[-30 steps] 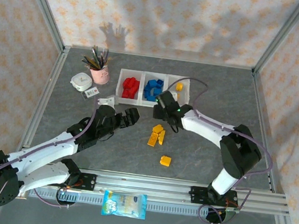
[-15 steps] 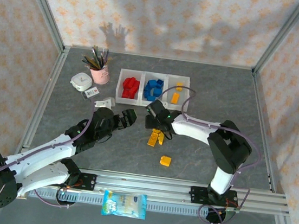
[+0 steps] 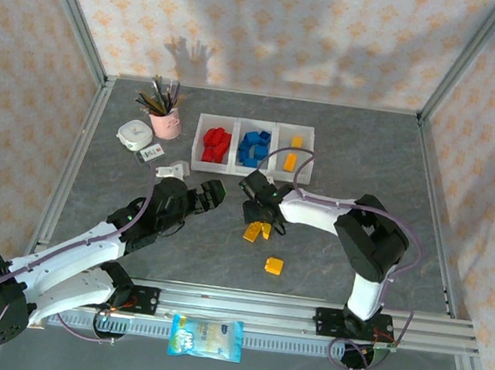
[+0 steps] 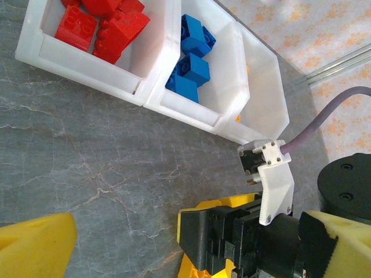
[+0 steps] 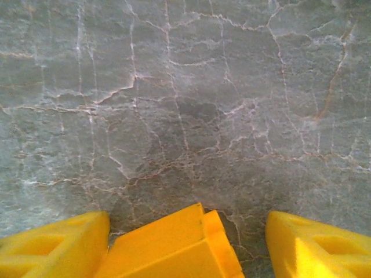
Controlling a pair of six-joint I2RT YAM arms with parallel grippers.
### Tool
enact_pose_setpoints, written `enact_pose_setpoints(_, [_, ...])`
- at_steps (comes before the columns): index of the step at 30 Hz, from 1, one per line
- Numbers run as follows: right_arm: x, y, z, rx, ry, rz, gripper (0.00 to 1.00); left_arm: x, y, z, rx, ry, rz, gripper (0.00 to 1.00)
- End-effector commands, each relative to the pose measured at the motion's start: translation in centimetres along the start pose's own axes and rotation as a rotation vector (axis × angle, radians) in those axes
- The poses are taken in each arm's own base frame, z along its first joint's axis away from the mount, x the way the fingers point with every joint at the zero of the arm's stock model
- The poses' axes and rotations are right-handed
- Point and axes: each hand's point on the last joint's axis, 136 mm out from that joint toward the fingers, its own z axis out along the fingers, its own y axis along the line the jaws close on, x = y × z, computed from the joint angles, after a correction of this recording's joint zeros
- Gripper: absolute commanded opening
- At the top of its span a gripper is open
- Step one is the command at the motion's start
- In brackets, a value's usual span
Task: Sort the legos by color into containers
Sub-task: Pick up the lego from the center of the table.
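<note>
Swinging away from the rightmost bin over the last second, the right hand (image 3: 259,220) is now reaching down onto the yellow cluster (image 3: 256,232) in the middle of the tabletop (image 3: 367,164). Nearest the bases, a lone yellow brick (image 3: 274,265) is lying at 5 o'clock from that cluster, untouched.

In the right wrist view the hand is standing spread, its fingertips (image 5: 55,246) flanking one yellow brick (image 5: 168,246). One tip is sitting just beside it and the other well clear, so the brick is lying off-centre toward 9 o'clock and skewed, with a corner pointing to 1 o'clock. Its length is running out of frame, so I cannot tell its long axis. Closing is, I judge, calling for a small sideways shift first.

The left hand (image 3: 214,194), at 9 o'clock from the cluster, is hovering spread and holding nothing; the right is plainly nearer.

Farther out at 12 o'clock, the containers (image 3: 235,147) are holding red bricks (image 3: 215,142) on the left, blue bricks (image 3: 254,146) in the middle and two yellow bricks (image 3: 288,161) on the right.
</note>
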Motion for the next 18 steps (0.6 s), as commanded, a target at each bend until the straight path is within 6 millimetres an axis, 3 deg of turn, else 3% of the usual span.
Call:
enact_pose_setpoints(1, [-0.2,-1.0,0.0,0.058,0.003,-0.006,0.67,-0.2,0.7,0.0,-0.024,-0.01,-0.011,0.99])
enact_pose_setpoints(10, [-1.1,-1.2,-0.3,0.044,-0.009,0.024,0.5,-0.3,0.4,0.1,-0.019,-0.008,-0.003,0.99])
enact_pose_setpoints(18, [-4.0,-1.6,-3.2,0.001,-0.087,0.079,0.45,-0.8,-0.5,0.2,-0.006,-0.01,0.019,0.99])
